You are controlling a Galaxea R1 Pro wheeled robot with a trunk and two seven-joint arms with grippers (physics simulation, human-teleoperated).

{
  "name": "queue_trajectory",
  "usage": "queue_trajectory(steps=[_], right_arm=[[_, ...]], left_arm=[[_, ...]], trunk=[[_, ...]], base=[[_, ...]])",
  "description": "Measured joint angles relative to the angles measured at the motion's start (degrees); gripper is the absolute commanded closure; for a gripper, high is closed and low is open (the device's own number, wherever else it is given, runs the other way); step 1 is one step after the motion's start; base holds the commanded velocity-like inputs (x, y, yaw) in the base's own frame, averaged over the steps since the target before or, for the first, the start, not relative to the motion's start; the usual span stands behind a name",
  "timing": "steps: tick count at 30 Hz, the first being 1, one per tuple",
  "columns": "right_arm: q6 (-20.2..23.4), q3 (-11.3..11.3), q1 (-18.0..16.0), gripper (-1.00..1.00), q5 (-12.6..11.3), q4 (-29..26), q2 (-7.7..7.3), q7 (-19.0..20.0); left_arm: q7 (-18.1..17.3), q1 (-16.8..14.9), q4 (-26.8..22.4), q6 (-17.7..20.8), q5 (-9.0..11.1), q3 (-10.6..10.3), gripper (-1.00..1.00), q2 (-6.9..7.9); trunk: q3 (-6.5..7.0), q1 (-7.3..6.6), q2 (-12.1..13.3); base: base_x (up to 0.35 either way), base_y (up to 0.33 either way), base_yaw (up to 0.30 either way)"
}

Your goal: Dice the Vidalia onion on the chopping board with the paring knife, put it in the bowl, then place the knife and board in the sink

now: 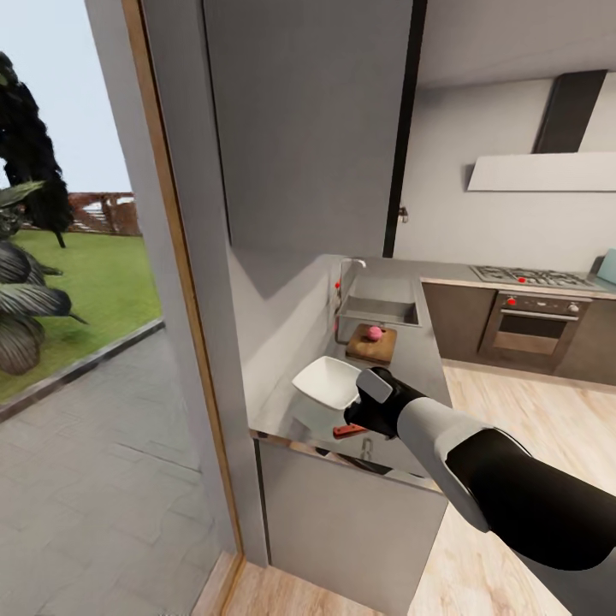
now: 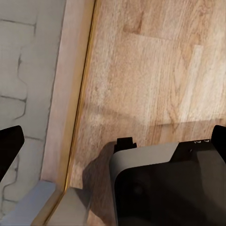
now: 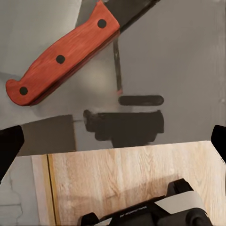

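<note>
You see a red-handled paring knife (image 3: 61, 56) with three black rivets, a white bowl (image 1: 328, 382), and a pink onion (image 1: 374, 331).

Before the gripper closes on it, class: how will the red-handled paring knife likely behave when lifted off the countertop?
The paring knife looks rigid, so it shouldn't flop. Lying flat on the glossy countertop, it may slide if nudged. Its handle seems bulkier than the blade, so it would probably hang handle-heavy.
</note>
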Motion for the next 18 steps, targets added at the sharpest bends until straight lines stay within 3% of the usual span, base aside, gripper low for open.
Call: queue_trajectory(steps=[4, 6, 11, 18], right_arm=[[-1.6, -0.6, 0.0, -1.0, -0.1, 0.0, 0.0, -3.1], [-1.9, -2.1, 0.0, -1.0, -0.3, -0.1, 0.0, -4.5], [-2.2, -8.3, 0.0, -1.0, -0.6, -0.3, 0.0, -7.0], [-2.3, -9.7, 0.0, -1.0, -0.7, -0.5, 0.0, -8.6]], left_arm=[[0.0, 0.0, 0.0, 0.0, 0.0, 0.0, -1.0, -0.13], [0.0, 0.0, 0.0, 0.1, 0.0, 0.0, -1.0, -0.22], [0.0, 0.0, 0.0, 0.1, 0.1, 0.0, -1.0, -0.58], [0.0, 0.0, -0.1, 0.1, 0.1, 0.0, -1.0, -0.65]], trunk=[[-0.1, 0.0, 0.0], [-0.12, 0.0, 0.0], [-0.13, 0.0, 0.0], [-0.13, 0.0, 0.0]], base=[[0.0, 0.0, 0.0], [0.0, 0.0, 0.0], [0.0, 0.0, 0.0], [0.0, 0.0, 0.0]])
